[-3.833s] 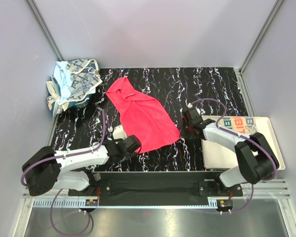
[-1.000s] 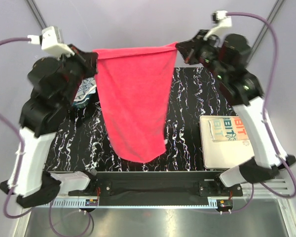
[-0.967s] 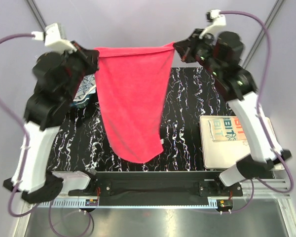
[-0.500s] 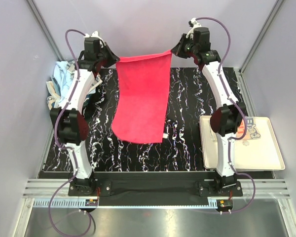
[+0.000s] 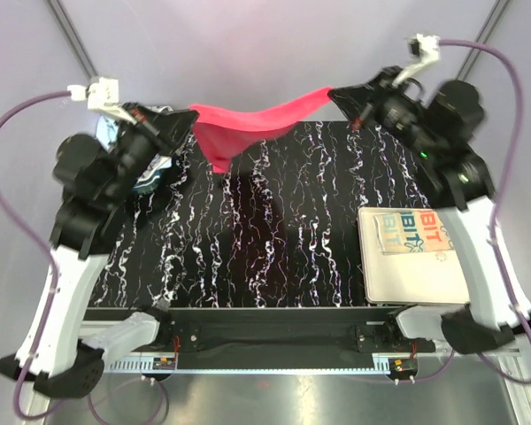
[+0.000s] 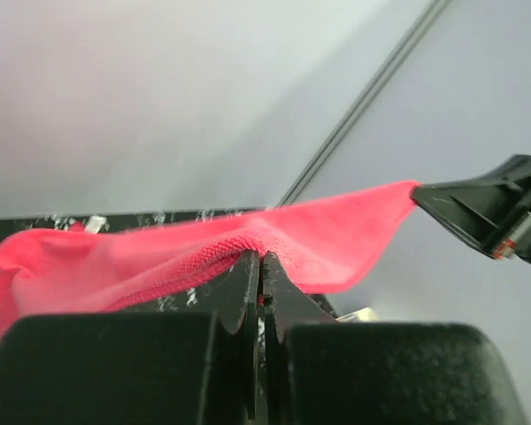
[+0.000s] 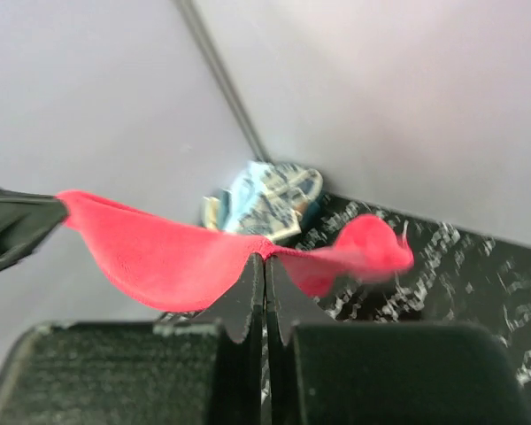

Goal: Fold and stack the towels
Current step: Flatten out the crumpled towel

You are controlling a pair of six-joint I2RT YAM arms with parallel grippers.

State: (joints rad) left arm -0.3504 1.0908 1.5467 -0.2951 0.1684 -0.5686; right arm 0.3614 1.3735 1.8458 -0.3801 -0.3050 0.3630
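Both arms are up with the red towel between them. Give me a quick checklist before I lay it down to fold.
1. left gripper shut on the red towel: ok.
2. right gripper shut on the opposite corner: ok.
3. Towel taut and flat between them: not ok, it sags and bunches toward the left.
4. Middle of the table free of other cloths: ok.
5. Lower edge hanging straight: cannot tell.

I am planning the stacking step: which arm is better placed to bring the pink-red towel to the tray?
Right, probably. The tray with the folded lettered towel lies on its side; the right tool is shut on a corner of the pink-red towel.
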